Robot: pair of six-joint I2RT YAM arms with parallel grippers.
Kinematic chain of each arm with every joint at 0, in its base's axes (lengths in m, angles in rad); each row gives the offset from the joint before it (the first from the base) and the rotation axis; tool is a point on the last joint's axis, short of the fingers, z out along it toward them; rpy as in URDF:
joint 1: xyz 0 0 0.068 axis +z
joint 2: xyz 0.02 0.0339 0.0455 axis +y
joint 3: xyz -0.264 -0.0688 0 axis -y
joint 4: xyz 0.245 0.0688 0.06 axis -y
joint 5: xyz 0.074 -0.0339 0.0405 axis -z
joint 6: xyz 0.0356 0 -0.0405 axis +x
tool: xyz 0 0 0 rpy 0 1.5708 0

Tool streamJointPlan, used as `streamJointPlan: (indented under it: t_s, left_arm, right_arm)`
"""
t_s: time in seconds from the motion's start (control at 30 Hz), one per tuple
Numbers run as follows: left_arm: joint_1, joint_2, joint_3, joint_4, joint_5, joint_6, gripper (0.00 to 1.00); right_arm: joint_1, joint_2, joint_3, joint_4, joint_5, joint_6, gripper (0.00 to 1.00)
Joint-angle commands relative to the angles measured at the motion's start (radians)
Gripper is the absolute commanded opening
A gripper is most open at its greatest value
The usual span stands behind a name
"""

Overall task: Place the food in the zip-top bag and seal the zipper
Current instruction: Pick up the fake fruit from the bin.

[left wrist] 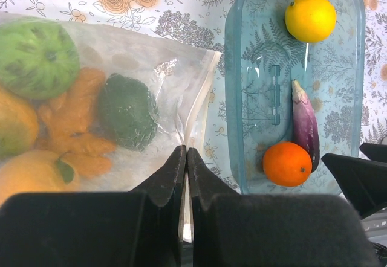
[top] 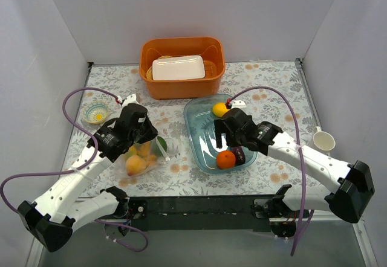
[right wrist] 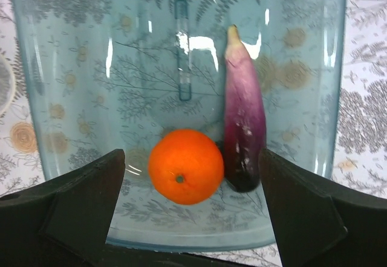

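Observation:
The clear zip-top bag [top: 144, 160] [left wrist: 172, 77] lies left of the blue tray [top: 195, 115] [left wrist: 237, 98]. It holds several pieces of food, among them a green fruit [left wrist: 36, 55] and a yellow mango [left wrist: 30, 176]. My left gripper [top: 156, 144] [left wrist: 186, 153] is shut on the bag's mouth edge, where the whitish zipper [left wrist: 195, 115] runs. My right gripper [top: 226, 141] [right wrist: 191, 158] hangs open over the tray's near end, its fingers either side of an orange [top: 225, 159] [right wrist: 185, 165] and a purple eggplant [top: 239, 156] [right wrist: 243, 122]. A yellow citrus [top: 219, 109] [left wrist: 310, 18] sits at the tray's far end.
An orange basket [top: 181, 49] holding a white tray [top: 178, 67] stands at the back. A small patterned bowl [top: 97, 111] is at the far left, and a white cup [top: 323, 140] at the right edge. Walls enclose the table on three sides.

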Motion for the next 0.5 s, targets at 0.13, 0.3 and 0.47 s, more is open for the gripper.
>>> streamJointPlan:
  t_s: [0.13,0.3,0.47]
  left_arm:
    - [-0.003,-0.001,-0.013,0.041,0.023,-0.004,0.00]
    - [-0.003,-0.013,-0.019,0.046,0.023,-0.006,0.00]
    - [-0.003,-0.006,-0.021,0.039,0.017,-0.006,0.00]
  right_arm:
    - [-0.029,-0.062,-0.066,-0.014,-0.139,0.052,0.98]
    - [-0.029,-0.085,-0.163,0.071,-0.233,0.083,0.98]
    - [-0.029,-0.077,-0.200,0.119,-0.256,0.081,0.98]
